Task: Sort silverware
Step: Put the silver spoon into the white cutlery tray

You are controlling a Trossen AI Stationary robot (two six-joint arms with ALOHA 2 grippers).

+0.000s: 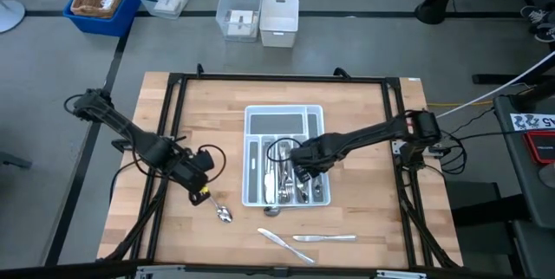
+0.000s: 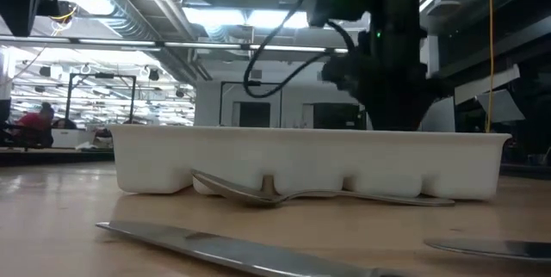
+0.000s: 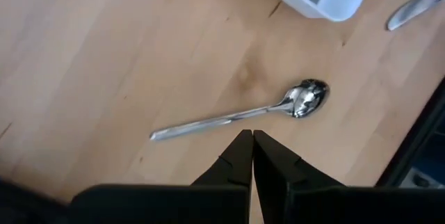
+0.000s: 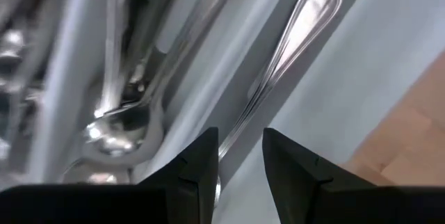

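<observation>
Over the tray [image 1: 253,116] at frame centre, right tool [image 4: 240,156] parted, straddling a handle [image 4: 292,33] in a slot, probably about to grip it. Left tool [image 3: 252,156] clenched, empty, above spoon [image 3: 240,115] on the surface [image 1: 364,114]. Knives [image 1: 325,238] loose at lower centre, unsorted.

My dark fingers [image 4: 201,165] hang over shiny silver cutlery [image 4: 292,40] — white tray [image 1: 257,113], grey-lined slots, pale wood table [image 1: 156,227].

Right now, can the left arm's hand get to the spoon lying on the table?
Probably yes. The left hand hangs well above the spoon, which lies alone on bare wood, nothing between them. Its fingers are shut, so they must open first.
</observation>
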